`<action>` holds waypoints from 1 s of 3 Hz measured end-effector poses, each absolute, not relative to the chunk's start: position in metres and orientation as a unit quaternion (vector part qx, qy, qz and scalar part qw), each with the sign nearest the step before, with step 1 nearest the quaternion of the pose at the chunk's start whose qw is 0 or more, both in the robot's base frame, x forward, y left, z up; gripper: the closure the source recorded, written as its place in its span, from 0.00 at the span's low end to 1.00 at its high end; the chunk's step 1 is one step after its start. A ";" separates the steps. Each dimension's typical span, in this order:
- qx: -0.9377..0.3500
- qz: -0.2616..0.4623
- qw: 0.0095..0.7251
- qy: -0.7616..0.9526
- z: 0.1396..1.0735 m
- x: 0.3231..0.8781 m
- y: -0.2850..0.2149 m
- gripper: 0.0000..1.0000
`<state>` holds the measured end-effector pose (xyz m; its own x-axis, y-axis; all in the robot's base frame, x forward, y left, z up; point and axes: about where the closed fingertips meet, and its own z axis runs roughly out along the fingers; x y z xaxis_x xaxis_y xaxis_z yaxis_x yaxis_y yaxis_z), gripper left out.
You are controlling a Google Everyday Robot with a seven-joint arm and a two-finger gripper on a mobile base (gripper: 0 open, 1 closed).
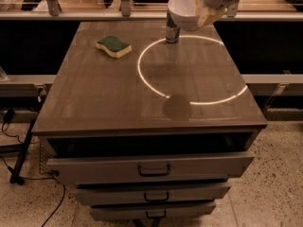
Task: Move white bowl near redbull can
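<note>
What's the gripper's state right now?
The gripper is closed on the white bowl, holding it in the air just above the redbull can.

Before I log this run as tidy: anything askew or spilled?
Nothing spilled. The white bowl hangs tilted in the claw above the redbull can, far side of the table. The top drawer stands ajar.

At upper centre the glossy white bowl is clamped by the white-and-cream gripper at upper right. The redbull can under it shows silver and dark blue. The sponge is green over yellow. The table is grey-brown, crossed by a bright white ring.
</note>
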<state>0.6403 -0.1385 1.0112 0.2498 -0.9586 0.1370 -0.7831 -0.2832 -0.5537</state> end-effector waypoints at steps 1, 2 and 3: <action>-0.765 -0.222 0.187 0.575 0.993 0.668 -0.158 1.00; -0.765 -0.213 0.184 0.580 0.962 0.700 -0.179 1.00; -0.765 -0.185 0.181 0.590 0.918 0.735 -0.196 1.00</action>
